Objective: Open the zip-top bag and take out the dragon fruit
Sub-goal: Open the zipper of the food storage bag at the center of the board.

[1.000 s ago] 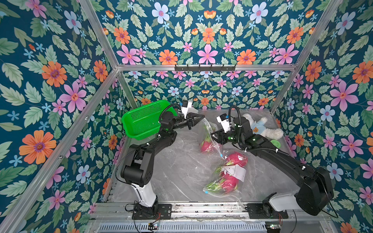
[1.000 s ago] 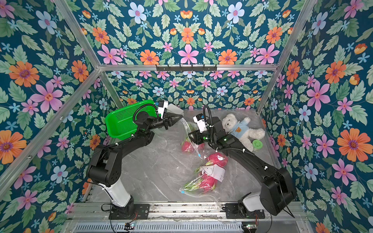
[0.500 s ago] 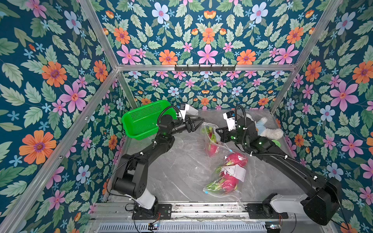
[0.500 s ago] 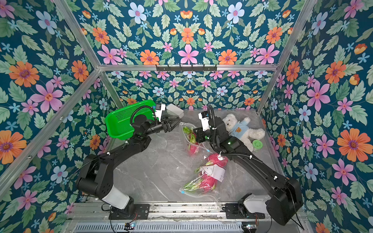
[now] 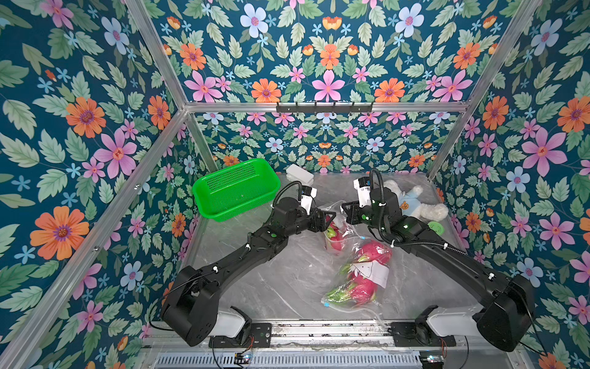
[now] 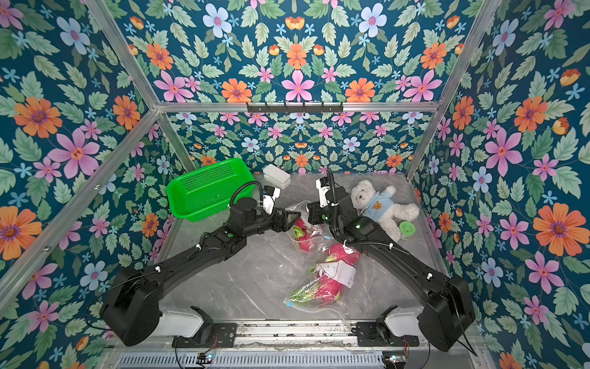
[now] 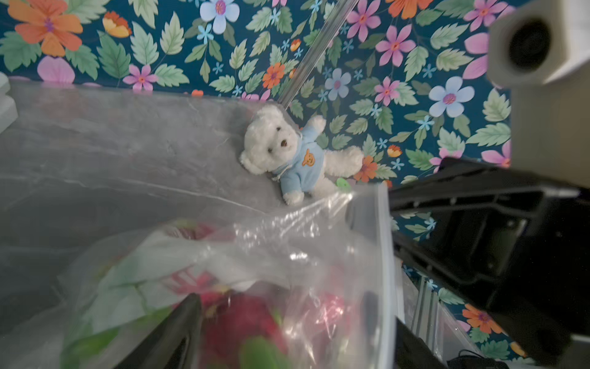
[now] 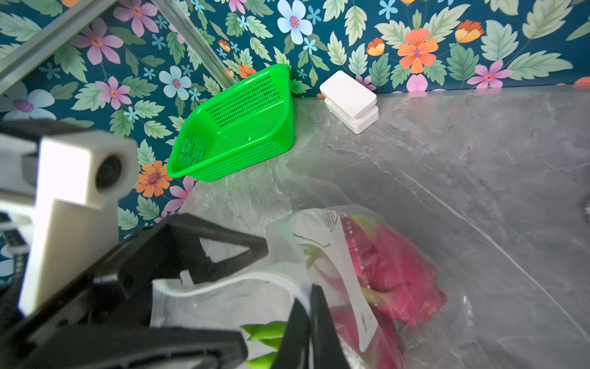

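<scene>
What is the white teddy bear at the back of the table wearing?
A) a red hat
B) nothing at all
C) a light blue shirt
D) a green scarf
C: the teddy bear wears a light blue shirt with a small orange bear face on its front.

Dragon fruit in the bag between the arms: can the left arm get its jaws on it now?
Probably not. The left gripper stands open beside the dragon fruit, but the zip-top bag wraps it in clear film; the right gripper pinches the zip edge.
</scene>
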Tool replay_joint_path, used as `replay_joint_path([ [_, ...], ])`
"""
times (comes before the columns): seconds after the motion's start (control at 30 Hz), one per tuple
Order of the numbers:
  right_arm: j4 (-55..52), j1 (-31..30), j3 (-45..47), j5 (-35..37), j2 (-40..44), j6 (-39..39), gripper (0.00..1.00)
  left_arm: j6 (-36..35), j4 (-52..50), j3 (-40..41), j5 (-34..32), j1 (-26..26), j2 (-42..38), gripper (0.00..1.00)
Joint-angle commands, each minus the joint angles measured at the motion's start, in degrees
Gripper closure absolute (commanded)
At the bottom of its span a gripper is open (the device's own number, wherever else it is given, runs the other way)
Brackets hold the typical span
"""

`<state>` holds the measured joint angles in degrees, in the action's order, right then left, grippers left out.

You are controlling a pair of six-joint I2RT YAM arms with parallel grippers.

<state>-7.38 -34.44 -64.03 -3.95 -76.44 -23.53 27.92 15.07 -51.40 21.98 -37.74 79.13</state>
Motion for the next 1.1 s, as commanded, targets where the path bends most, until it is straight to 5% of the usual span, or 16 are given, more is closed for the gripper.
replay_joint_path([
  [0.0,2.8,0.0,0.0,1.6,0.0,0.0,1.00,-1.9,-2.6,0.0,-5.6,-1.0,0.0,0.20],
  [0.1,4.2,0.0,0.0,-0.4,0.3,0.5,1.00,-4.3,-5.0,-1.8,-5.9,-1.4,2.2,0.34],
  [0.27,1.6,0.0,0.2,3.9,1.7,1.5,1.00,-5.6,-5.1,-3.3,-5.4,-1.5,4.8,0.99],
  [0.4,-2.6,0.0,0.7,6.0,4.4,3.0,0.98,-5.5,-4.2,-4.4,-3.2,-1.5,5.2,1.00],
  [0.6,-4.6,-0.3,2.1,-8.9,10.6,3.4,0.86,-5.8,-5.0,-6.5,-1.4,-1.6,5.4,1.00],
  [0.9,3.2,-1.5,5.1,-23.2,6.0,0.6,1.00,-6.6,-5.8,-6.3,-2.5,-1.6,5.1,1.00],
  [1.07,4.5,-2.5,5.2,-21.7,3.0,0.9,1.00,-6.7,-5.6,-6.2,-2.7,-1.6,5.0,1.00],
])
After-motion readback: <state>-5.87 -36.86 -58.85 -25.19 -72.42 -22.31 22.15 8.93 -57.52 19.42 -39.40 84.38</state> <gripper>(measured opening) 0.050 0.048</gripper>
